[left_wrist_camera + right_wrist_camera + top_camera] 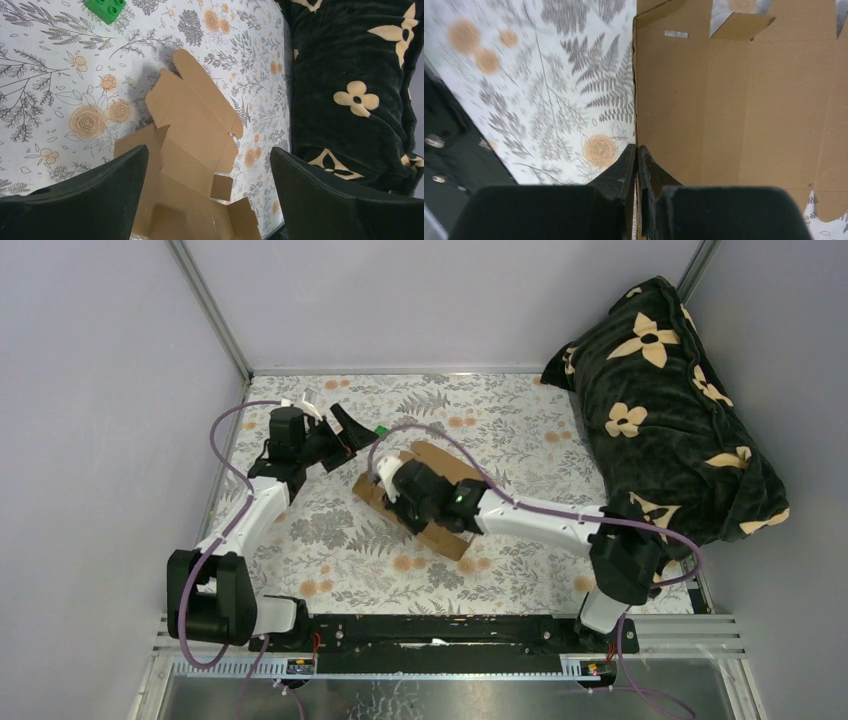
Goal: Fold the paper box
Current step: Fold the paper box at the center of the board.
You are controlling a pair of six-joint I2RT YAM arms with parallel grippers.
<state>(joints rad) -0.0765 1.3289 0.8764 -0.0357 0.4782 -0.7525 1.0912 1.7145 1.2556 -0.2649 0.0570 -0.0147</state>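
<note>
The box (445, 462) is a thin brown cardboard sheet with flaps and creases. It is opened and held up over the flowered cloth (330, 530), and most of it is flat. From my right wrist one small flap (741, 25) at the far side of the box (749, 100) seems to stand up a little. The same flap (221, 187) shows from my left wrist.

My right claw (385, 483) is on the box, at its left side in the top view. In the wrist view this claw (638, 159) is closed to a very thin gap. The edge of the box runs straight into that gap, so I pinch the cardboard there. The cloth (549, 75) with ferns lies just beside that edge.

My left claw (335, 425) is to the left of the box and a bit farther back, apart from it. This claw (208, 149) is wide open and holds nothing. Between its two dark fingers (75, 200) I see the box (195, 115) below, not touched.

A green brick (381, 429) lies near the far left corner of the box, on the cloth, close to my left claw. A dark pillow (660, 410) with pale flowers lies to the right of the box, not touching it.
</note>
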